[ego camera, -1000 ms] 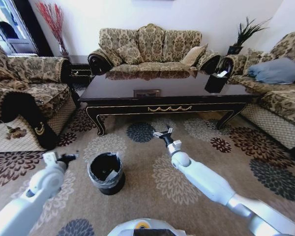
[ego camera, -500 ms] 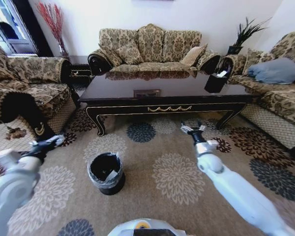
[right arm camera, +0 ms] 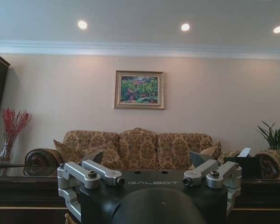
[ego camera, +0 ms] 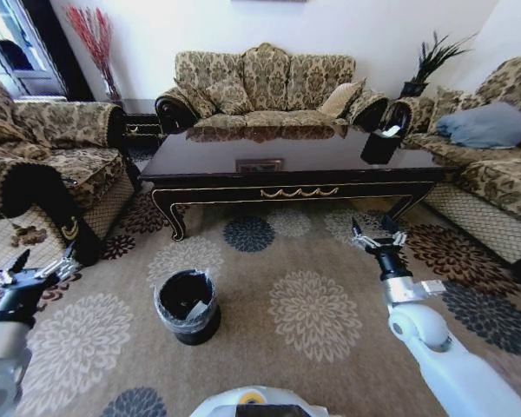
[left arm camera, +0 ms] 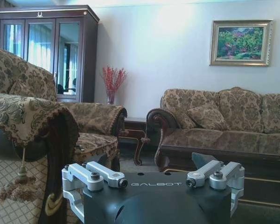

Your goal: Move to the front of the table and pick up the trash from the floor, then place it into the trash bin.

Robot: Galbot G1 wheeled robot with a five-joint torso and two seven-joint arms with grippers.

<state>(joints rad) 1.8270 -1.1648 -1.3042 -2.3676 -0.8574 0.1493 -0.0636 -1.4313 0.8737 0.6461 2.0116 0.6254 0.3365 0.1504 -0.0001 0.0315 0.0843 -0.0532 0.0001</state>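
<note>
Both open end effectors, left end effector [ego camera: 36, 268] and right end effector [ego camera: 379, 234], flank the trash bin [ego camera: 187, 305].

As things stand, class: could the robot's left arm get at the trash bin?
Probably yes: the left gripper, open, hangs out left of the trash bin, with bare carpet between them.

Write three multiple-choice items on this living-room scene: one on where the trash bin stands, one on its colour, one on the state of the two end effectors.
1. Where is the trash bin?
A. On the table
B. On the carpet in front of the table
C. On the sofa

2. What colour is the bin?
A. Black
B. White
C. Red

3. How are the left end effector and right end effector?
A. Both open and empty
B. Both shut on trash
C. Left holds a bottle

Answers: B, it stands on the floral carpet near the table's front; A, a black bucket with clear liner; A, both sets of fingers spread with nothing between.
</note>
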